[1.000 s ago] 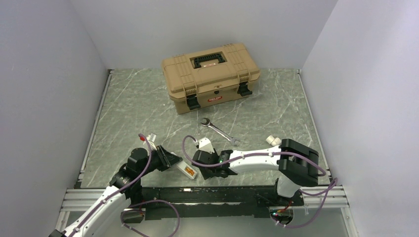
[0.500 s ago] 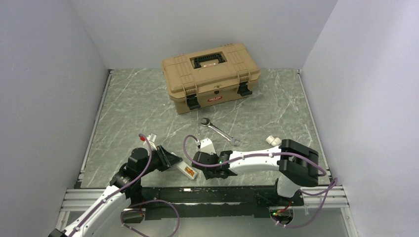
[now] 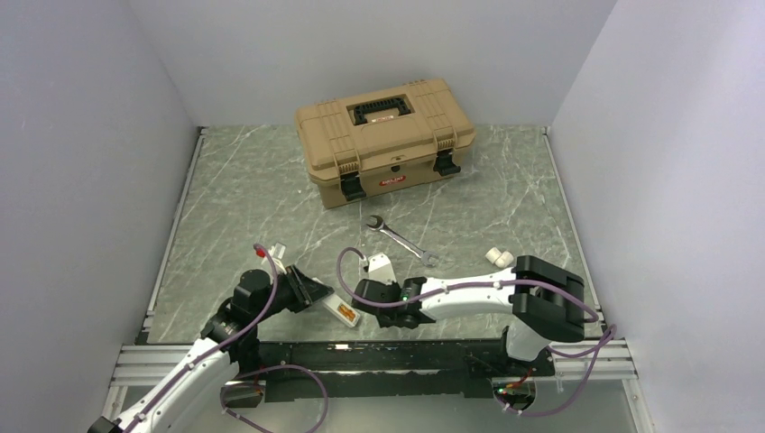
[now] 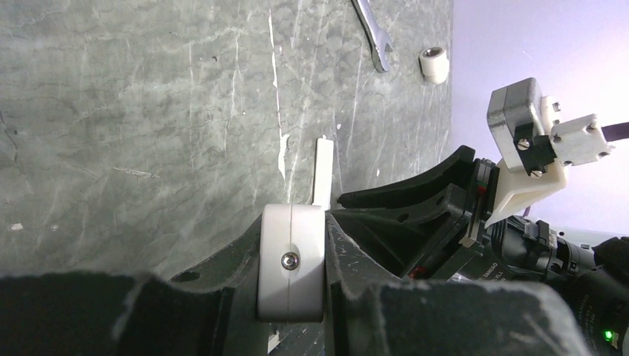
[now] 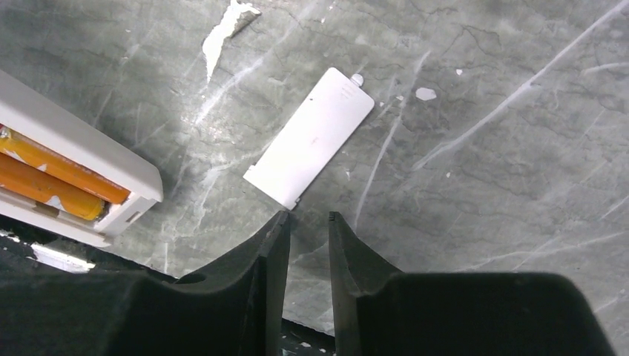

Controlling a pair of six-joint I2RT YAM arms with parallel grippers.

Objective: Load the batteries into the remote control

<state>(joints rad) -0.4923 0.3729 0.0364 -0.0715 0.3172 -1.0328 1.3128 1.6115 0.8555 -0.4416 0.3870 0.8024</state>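
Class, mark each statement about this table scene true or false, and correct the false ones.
1. The toolbox is shut. True.
2. The left gripper grips the remote. True.
3. The remote's bay is empty. False: two orange batteries lie in it.
4. The cover is fitted on the remote. False: it lies loose on the table, just ahead of the right gripper.
5. The wrench is inside the toolbox. False: it lies on the table.

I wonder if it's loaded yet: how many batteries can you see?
2. One orange battery and a second battery beside it, both in the open compartment of the remote control. More may be hidden beyond the picture's edge.
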